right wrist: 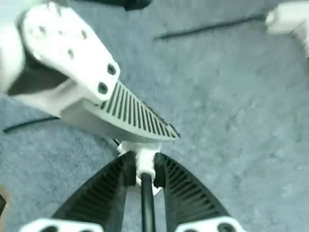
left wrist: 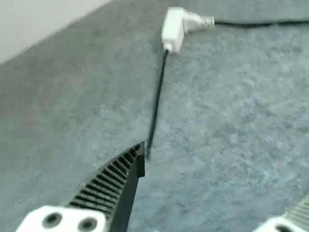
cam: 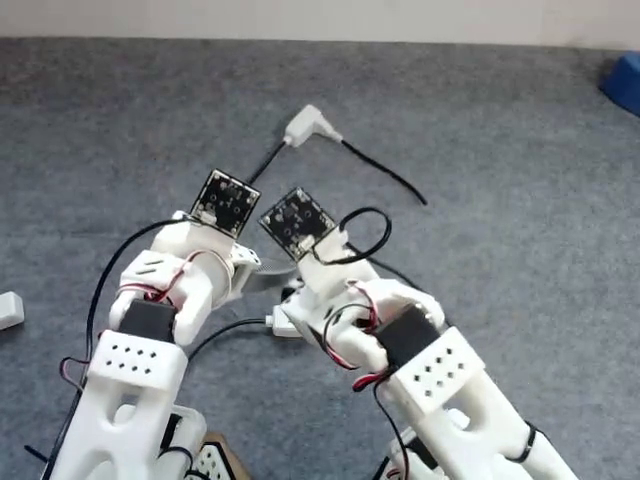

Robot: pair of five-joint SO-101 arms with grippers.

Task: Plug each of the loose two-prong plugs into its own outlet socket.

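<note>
Right gripper (right wrist: 143,166): lowest centre of the right wrist view. Its two black ribbed fingers are closed tightly on the black cord just behind a white plug (right wrist: 140,152), and the cord runs back between them.
Plug: held by its cord, just behind the body. I cannot tell which way the prongs face, because the fingers and the other arm's jaw cover that end.
Left gripper (left wrist: 219,179): spread wide with nothing in it. One ribbed finger sits at lower centre of the left wrist view and the other only at the lower right corner. In the right wrist view one of its jaws lies just above the held plug, very near or touching it.
Step in hand: probably presenting the held plug to a socket, or passing it across for a better grip.
Doing it well: get the grip square on the plug body and leave slack in its cord. Move the open gripper off the plug's nose before advancing. Line the prongs up with the slots first, then push straight without twisting.
Black cord (left wrist: 155,106): runs from the left finger's tip up the frame to the white piece.
White angled piece (cam: 308,125): upper centre of the high view, well apart from both grippers, with a cord out of each end. It may be a plug already seated in a socket, but I cannot confirm that.
Surface: grey carpet (cam: 500,200), soft, so a socket lying on it may slide when pushed.
Room: a small white block (cam: 8,310) at the left edge, a blue object (cam: 625,85) at upper right, and a pale wall strip (cam: 300,18) along the top.
</note>
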